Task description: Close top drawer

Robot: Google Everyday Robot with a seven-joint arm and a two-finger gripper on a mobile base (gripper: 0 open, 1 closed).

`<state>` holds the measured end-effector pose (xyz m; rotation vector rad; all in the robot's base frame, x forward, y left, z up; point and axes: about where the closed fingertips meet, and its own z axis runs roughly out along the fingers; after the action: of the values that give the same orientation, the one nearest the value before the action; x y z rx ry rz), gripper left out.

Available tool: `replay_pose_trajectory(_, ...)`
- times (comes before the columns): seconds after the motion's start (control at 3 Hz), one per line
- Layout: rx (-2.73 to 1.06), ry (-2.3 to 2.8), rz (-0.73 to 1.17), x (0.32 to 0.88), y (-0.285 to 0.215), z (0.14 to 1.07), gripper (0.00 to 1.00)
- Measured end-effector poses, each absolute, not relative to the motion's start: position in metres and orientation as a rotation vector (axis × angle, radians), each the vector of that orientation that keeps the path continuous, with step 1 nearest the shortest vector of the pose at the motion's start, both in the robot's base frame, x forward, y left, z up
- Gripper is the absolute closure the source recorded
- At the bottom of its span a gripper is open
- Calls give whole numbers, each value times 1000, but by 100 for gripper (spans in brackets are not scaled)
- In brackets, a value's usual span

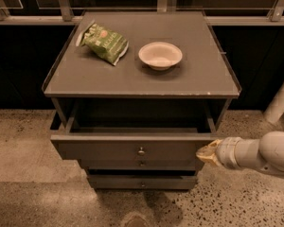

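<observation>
The top drawer (109,148) is a dark grey wooden drawer with a small round metal knob (141,151) at the middle of its front. It stands pulled out from the dark grey cabinet (132,79), and its inside looks empty. My gripper (204,153) comes in from the right on a white arm (260,154). Its yellowish tip is at the right end of the drawer front and looks to touch it.
A green snack bag (104,41) and a white bowl (160,56) lie on the cabinet top. Two lower drawers (141,179) sit below the top one. A metal railing (61,4) runs behind. A white post (280,100) stands at right. The floor is speckled stone.
</observation>
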<state>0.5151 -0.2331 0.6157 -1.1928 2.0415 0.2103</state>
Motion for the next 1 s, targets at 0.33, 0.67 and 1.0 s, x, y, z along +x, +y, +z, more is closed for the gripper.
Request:
replay_pose_trajectory(0.33, -1193, 2041, 210, 513, -233, 616, 100)
replay_pose_trajectory(0.67, -1194, 1997, 159, 545, -238, 630, 100)
replay_pose_trajectory(1.0, -1194, 1996, 159, 545, -238, 630, 100)
